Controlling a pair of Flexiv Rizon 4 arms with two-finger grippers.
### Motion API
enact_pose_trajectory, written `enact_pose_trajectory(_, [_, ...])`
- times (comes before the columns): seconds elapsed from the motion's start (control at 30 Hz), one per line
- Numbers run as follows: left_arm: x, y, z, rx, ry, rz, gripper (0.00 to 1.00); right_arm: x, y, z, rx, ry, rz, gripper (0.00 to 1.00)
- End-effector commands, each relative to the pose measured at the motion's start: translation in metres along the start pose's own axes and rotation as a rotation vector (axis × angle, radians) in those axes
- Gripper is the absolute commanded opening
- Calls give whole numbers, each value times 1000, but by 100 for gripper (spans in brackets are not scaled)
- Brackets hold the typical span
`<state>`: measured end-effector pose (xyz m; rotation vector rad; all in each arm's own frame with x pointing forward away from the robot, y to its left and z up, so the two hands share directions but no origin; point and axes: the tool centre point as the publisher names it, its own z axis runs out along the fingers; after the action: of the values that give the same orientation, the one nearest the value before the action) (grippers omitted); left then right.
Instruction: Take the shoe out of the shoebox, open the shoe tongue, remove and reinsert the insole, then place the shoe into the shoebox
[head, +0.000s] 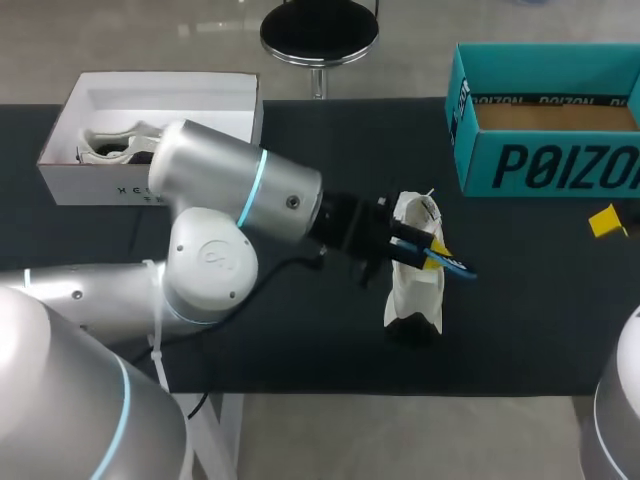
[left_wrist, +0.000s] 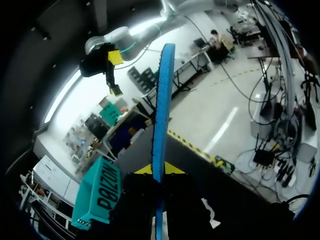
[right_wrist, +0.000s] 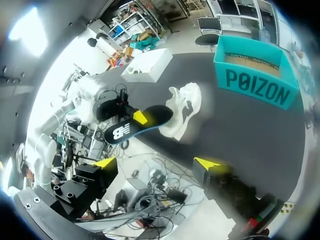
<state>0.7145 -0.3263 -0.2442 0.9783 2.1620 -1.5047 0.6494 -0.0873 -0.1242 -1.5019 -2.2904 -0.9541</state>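
Note:
A white shoe (head: 415, 285) stands on the dark table, toe toward the front edge; from the right wrist it shows ahead of the fingers (right_wrist: 186, 104). My left gripper (head: 432, 251) is shut on the blue insole (head: 448, 262), which sticks out over the shoe's opening. In the left wrist view the insole (left_wrist: 162, 110) stands edge-on, pinched between the yellow tips of the left gripper (left_wrist: 159, 170). My right gripper (right_wrist: 157, 163) is open and empty, off to the right of the shoe and raised above the table; one yellow fingertip (head: 607, 220) shows in the head view.
A teal shoebox (head: 545, 165) stands open at the back right, also seen as the teal box (right_wrist: 252, 82). A white shoebox (head: 95, 180) at the back left holds another white shoe (head: 112, 146). Bare table lies between shoe and teal box.

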Motion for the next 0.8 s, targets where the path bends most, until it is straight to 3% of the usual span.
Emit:
enact_pose_trajectory(0.03, [-2, 4, 14, 18, -2, 9, 0, 5, -12, -3, -33, -12, 1, 100])
enact_pose_trajectory(0.27, [4, 13, 23, 34, 9, 13, 0, 5, -12, -3, -33, -12, 1, 100])
enact_pose_trajectory(0.8, [6, 53, 30, -30, 16, 20, 0, 5, -12, -3, -33, -12, 1, 100])
